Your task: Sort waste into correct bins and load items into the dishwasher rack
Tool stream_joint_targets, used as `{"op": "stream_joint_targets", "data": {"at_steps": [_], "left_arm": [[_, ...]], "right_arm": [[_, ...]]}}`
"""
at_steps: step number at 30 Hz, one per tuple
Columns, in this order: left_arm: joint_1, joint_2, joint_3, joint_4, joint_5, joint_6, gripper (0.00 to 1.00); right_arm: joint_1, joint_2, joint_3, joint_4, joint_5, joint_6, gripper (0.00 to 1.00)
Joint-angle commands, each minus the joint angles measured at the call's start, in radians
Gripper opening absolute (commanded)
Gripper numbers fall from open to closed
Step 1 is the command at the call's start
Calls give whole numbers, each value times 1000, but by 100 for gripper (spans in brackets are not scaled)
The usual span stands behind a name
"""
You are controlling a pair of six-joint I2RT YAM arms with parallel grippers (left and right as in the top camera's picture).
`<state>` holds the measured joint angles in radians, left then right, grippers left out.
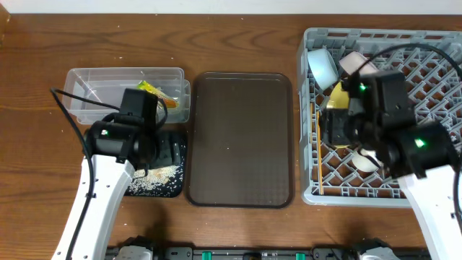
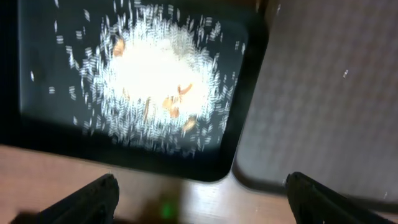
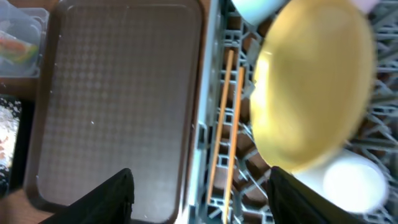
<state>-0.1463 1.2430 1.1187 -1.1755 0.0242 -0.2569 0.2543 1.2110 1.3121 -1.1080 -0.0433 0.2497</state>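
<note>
Nearly home by the look of it: snack wrapper [image 1: 155,92] in the clear tub [image 1: 123,71], rice [image 2: 155,81] on the black tray [image 2: 43,118], yellow plate [image 3: 311,87], chopsticks [image 3: 227,118], light blue bowl [image 1: 323,65] and white bowl [image 3: 351,180] in the rack [image 1: 433,43], left gripper [image 2: 202,190] and right gripper [image 3: 202,190] both spread-fingered and empty, cup not made out.

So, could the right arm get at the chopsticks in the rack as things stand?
Probably yes: the chopsticks lie uncovered beside the yellow plate, just below the open right gripper.

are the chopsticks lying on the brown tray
No, the chopsticks lie inside the dishwasher rack, just past the edge of the brown tray.
</note>
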Motion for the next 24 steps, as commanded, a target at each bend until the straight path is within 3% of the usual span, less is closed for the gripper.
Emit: {"op": "stream_joint_targets", "data": {"at_steps": [1,8,12,18,24], "left_arm": [[-4,-32,-5,-35,2,16,88],[-4,-297,-87,12,17,48,89],[-4,-529,-159,50,16,54,89],[-4,-776,-214,93,17,-12,95],[-4,-851,-214,100,17,-73,95]], "right_arm": [[-18,-54,-41,-15,58,20,69],[-18,-286,-275,91,61,68,79],[-18,-463,-411,189,62,68,99],[-18,-664,-529,239,97,68,99],[-18,-694,-535,188,95,68,99]]}}
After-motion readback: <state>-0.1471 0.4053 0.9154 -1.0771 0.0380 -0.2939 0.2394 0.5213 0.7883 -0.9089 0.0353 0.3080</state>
